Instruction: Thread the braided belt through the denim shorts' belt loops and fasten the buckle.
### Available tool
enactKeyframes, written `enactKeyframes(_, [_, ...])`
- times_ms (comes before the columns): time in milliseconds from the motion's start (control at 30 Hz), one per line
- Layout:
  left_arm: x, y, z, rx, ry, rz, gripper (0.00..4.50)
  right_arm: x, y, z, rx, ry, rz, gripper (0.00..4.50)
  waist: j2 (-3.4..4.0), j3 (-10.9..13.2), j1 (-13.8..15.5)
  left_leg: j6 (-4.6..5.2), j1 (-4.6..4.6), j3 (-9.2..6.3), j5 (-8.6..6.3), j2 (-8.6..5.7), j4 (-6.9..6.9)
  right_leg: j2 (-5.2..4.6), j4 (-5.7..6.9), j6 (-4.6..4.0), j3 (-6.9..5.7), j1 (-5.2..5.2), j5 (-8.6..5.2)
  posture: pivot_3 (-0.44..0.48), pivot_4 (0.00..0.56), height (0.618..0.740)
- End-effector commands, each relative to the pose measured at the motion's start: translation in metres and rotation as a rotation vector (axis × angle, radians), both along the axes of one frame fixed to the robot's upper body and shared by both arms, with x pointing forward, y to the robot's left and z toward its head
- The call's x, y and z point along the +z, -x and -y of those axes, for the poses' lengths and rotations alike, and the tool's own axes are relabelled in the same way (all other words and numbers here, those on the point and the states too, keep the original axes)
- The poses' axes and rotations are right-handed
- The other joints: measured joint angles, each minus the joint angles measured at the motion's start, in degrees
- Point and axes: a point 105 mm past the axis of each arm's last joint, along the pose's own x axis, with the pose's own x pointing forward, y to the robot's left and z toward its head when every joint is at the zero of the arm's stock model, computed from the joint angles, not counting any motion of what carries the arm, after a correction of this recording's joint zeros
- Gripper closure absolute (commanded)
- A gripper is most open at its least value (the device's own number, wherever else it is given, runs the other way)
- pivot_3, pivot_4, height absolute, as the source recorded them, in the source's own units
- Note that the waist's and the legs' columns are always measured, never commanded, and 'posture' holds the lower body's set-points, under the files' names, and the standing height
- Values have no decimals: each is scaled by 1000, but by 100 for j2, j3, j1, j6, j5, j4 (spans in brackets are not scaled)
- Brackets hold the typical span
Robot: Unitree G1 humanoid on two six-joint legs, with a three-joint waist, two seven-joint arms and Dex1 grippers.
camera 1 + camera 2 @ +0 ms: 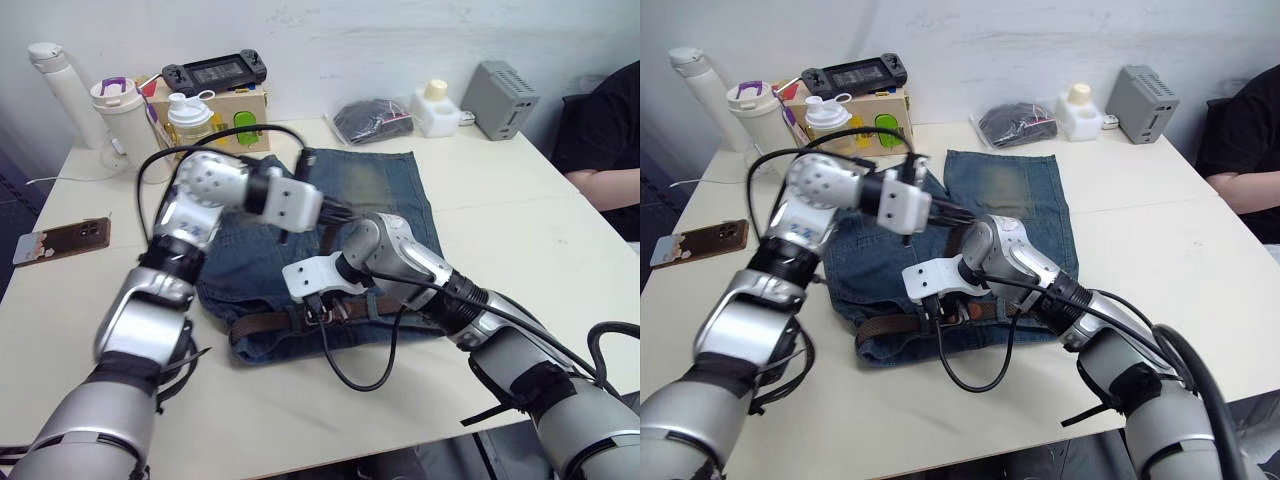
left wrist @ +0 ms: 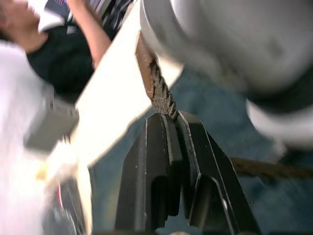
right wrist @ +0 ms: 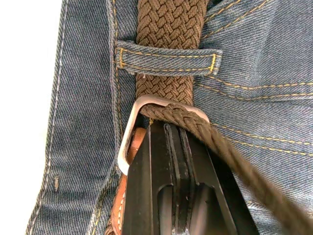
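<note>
The denim shorts (image 1: 330, 215) lie flat on the white table (image 1: 520, 250), waistband toward the robot. The braided belt (image 3: 168, 29) runs along the waistband and passes under a belt loop (image 3: 166, 58) just beyond the buckle (image 3: 134, 129). The right gripper (image 3: 173, 134) rests at the buckle with its fingers pressed together, and a strand of belt crosses the buckle's frame at its tips; whether it pinches anything I cannot tell. The left gripper (image 2: 173, 120), over the shorts, is clamped on the belt's free length, lifted off the denim. A phone (image 1: 62, 240) lies on the table's left side.
</note>
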Motion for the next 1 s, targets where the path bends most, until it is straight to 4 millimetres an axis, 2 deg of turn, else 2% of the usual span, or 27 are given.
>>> enactKeyframes(33, [106,22,28,-102,341,254,4500,-100,41,29,-36,252,-255,4415,7,-2,0,1,0,0,-1,0,0,-1,1,0,0,-1,0,0,150,687])
enactKeyframes(200, [115,40,61,-204,407,239,4500,-101,44,29,-31,254,-261,4415,7,-8,50,7,-1,-10,0,-4,8,-7,-2,4,-4,7,2,0,150,687])
enactKeyframes(333, [122,52,77,-259,456,218,4500,-102,46,29,-27,254,-265,4415,11,-13,137,12,1,-13,-4,-7,13,-12,-23,7,-2,10,4,0,150,687])
enactKeyframes(467, [129,57,83,-268,492,209,4500,-103,48,28,-21,255,-268,4415,11,-13,158,11,-1,-15,-4,-7,14,-13,-24,7,-2,10,4,0,150,687])
enactKeyframes(567, [132,54,79,-247,515,202,4500,-103,48,27,-22,250,-266,4415,13,-14,165,11,-1,-18,-5,-7,14,-14,-25,7,-2,10,4,0,150,687])
enactKeyframes(667, [112,34,49,-143,487,167,4500,-97,41,26,-54,203,-236,4415,13,-15,167,11,-1,-19,-5,-8,14,-15,-25,8,-2,11,5,0,150,687])
enactKeyframes(800, [60,6,-10,60,361,127,4500,-74,27,23,-155,56,-179,4415,26,-15,116,5,-1,-19,-7,-5,8,-12,-25,7,-2,5,4,0,150,687])
enactKeyframes(833, [42,2,-35,129,330,101,4500,-61,22,22,-203,-20,-157,4415,29,-15,102,1,0,-17,-8,-2,4,-10,-24,4,0,2,3,0,150,687])
enactKeyframes(933, [7,5,-82,264,253,54,4500,-31,14,24,-304,-187,-114,4415,52,10,-17,-7,-4,-17,-9,4,-6,-4,-11,-6,-3,-8,-3,0,150,687])
enactKeyframes(1000, [-12,14,-105,337,198,33,4500,-9,12,25,-368,-314,-95,4415,62,57,-5,-10,-23,-19,-10,8,-9,2,-2,-10,-6,-29,-5,0,150,687])
